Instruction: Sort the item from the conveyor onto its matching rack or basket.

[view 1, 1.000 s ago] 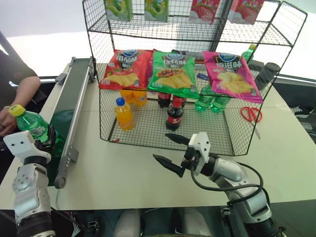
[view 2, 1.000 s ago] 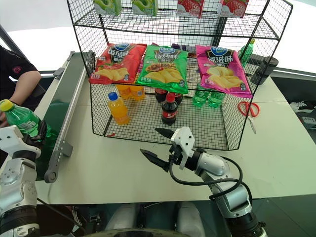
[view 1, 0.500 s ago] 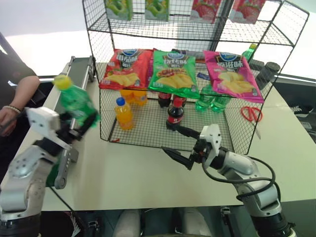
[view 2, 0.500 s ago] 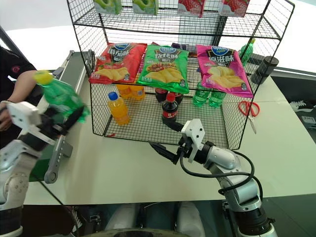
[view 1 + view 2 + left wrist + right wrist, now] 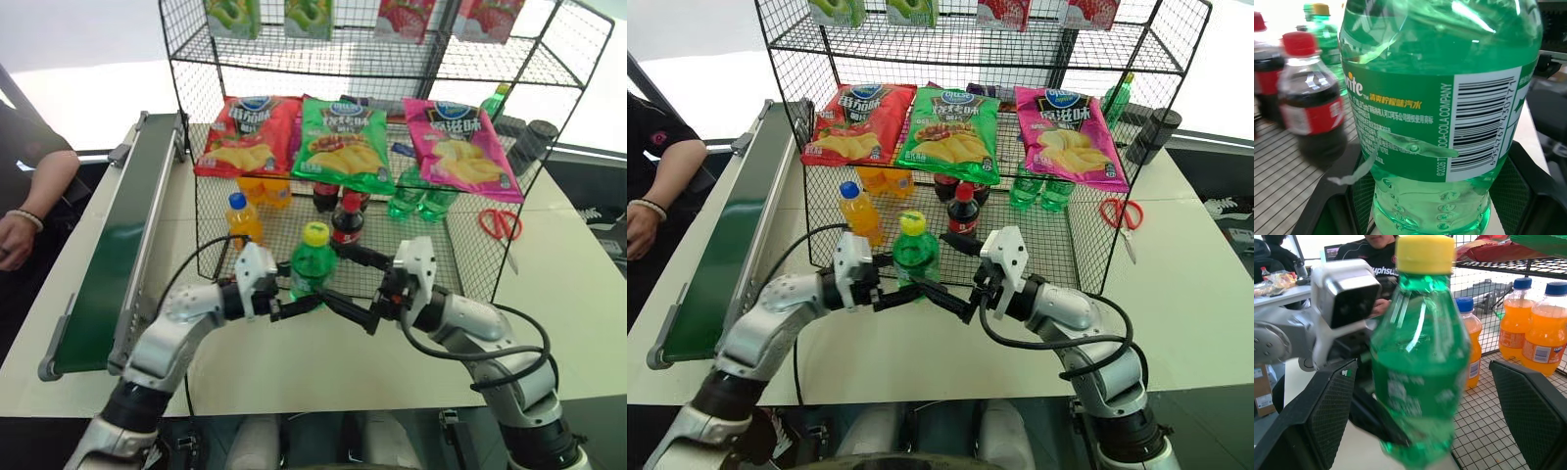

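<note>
Bottle: the green soda bottle (image 5: 313,261) stands upright, yellow cap on top, held above the table (image 5: 245,362) just in front of the black wire rack (image 5: 294,157), well apart from the conveyor (image 5: 103,264).
Left gripper (image 5: 292,307): fingers closed on the bottle's lower body, pointing toward the robot's right.
Right gripper (image 5: 348,284): fingers spread wide, empty, one on each side of the bottle without touching it.
Key relation: the bottle's long axis is vertical and sits between the right fingers (image 5: 1327,416); the arms meet at the middle, so a handover looks likely next.
Counts on the rack's bottom tier: three orange drink bottles (image 5: 242,219), three cola bottles (image 5: 346,221), two green bottles (image 5: 416,204) at the back.
Chip bags (image 5: 343,142): three, side by side.
</note>
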Robot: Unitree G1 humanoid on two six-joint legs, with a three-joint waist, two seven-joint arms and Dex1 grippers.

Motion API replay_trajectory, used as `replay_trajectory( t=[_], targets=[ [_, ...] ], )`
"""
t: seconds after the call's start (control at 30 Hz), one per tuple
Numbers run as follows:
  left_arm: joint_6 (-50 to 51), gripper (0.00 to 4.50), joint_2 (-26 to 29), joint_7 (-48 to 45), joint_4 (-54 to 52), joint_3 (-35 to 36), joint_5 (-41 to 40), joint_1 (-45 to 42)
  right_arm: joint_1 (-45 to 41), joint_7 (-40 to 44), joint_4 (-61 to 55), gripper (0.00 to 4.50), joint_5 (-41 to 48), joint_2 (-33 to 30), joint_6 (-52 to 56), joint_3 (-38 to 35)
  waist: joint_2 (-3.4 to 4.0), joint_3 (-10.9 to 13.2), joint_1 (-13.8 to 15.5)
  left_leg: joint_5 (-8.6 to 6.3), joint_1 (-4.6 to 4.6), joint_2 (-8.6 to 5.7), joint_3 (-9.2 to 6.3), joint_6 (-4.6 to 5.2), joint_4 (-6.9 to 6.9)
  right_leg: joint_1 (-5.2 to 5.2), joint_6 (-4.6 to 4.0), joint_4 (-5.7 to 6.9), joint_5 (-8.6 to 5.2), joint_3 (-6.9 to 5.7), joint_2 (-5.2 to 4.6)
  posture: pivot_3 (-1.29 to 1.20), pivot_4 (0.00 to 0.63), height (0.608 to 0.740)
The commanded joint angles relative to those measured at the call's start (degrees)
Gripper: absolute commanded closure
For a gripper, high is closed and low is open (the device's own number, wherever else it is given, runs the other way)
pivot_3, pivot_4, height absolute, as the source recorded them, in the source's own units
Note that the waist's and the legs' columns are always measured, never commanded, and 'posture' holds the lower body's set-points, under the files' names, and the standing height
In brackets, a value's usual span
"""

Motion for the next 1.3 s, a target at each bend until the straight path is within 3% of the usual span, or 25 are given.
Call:
replay_trajectory(
  t=[0.03, 0.4, 0.53, 0.57, 0.6, 0.7, 0.73, 0.93, 1.3],
  targets=[
    [-4.0, 1.81, -2.8, -2.6, 2.0, -1.8, 1.6, -4.1, -0.3, -0.2, -3.1, 0.0, 0.9, 0.4, 0.2, 1.1, 0.0, 0.0, 0.0, 0.0, 0.01, 0.0, 0.0, 0.0, 0.0, 0.0, 0.0, 0.01, 0.0, 0.0, 0.01, 0.0, 0.15, 0.732],
    [-7.4, 1.81, -6.5, -6.0, 5.4, -2.3, 3.8, -7.1, 1.3, -0.5, -1.0, 0.0, 0.4, 0.4, 0.1, 0.7, -0.01, 0.0, 0.0, 0.0, 0.01, 0.01, 0.0, 0.0, 0.02, 0.01, 0.01, 0.02, 0.0, 0.0, 0.02, 0.0, 0.15, 0.732],
    [-8.2, 1.81, -7.2, -6.0, 5.8, -2.1, 4.3, -7.2, 1.7, 0.2, -1.0, 1.33, 1.5, 0.1, 0.6, 0.0, -0.01, 0.0, 0.1, 0.0, 0.01, 0.0, 0.0, 0.0, 0.03, 0.02, 0.01, 0.02, 0.0, 0.0, 0.01, 0.0, 0.15, 0.732],
    [-8.2, 1.81, -7.3, -6.0, 5.8, -2.0, 4.3, -7.2, 1.8, 0.3, -1.0, 1.44, 1.6, 0.0, 0.6, -0.1, -0.01, 0.0, 0.1, 0.0, 0.01, 0.0, -0.01, 0.0, 0.04, 0.02, 0.01, 0.02, 0.0, -0.01, 0.01, 0.0, 0.15, 0.732],
    [-8.0, 1.81, -7.6, -5.8, 5.9, -1.9, 4.2, -7.2, 1.9, 0.3, -1.0, 1.44, 1.4, -0.1, 0.6, -0.2, -0.01, 0.0, 0.1, 0.0, 0.01, 0.0, -0.01, 0.0, 0.04, 0.02, 0.01, 0.02, 0.0, 0.0, 0.0, 0.0, 0.15, 0.732],
    [-6.6, 0.27, -8.3, -5.2, 6.3, -1.1, 3.4, -7.6, 1.9, -0.1, -0.7, 1.44, 0.3, -0.3, -0.2, -0.6, -0.03, 0.0, 0.1, 0.0, 0.01, 0.0, -0.01, 0.0, 0.05, 0.03, 0.01, 0.02, 0.0, -0.01, 0.01, 0.0, 0.15, 0.732],
    [-6.7, 0.08, -8.3, -5.0, 6.6, -1.0, 3.7, -7.7, 1.8, -0.3, -0.5, 1.44, -0.1, -0.2, -0.6, -0.8, -0.03, 0.0, 0.1, 0.0, 0.0, 0.0, -0.02, 0.01, 0.05, 0.03, 0.01, 0.02, 0.0, -0.01, 0.01, 0.0, 0.15, 0.732],
    [-7.1, 0.08, -6.7, -2.8, 7.8, 0.5, 6.0, -5.6, 1.4, -4.9, 1.9, 1.44, -4.4, 0.9, -4.9, -4.2, -0.03, 0.0, 0.0, 0.0, 0.04, 0.02, -0.02, 0.01, 0.05, 0.03, 0.01, 0.04, 0.0, 0.0, 0.04, 0.0, 0.15, 0.732],
    [-5.2, 0.08, -6.5, 4.1, 0.3, 4.2, 4.7, 2.8, 1.1, -21.4, 16.4, 1.44, -19.1, 7.4, -21.1, -11.1, -0.02, 0.0, 0.0, 0.01, 0.03, 0.0, 0.0, -0.01, 0.06, 0.03, 0.02, 0.05, 0.01, 0.0, -0.01, 0.0, 0.15, 0.732]
  ],
)
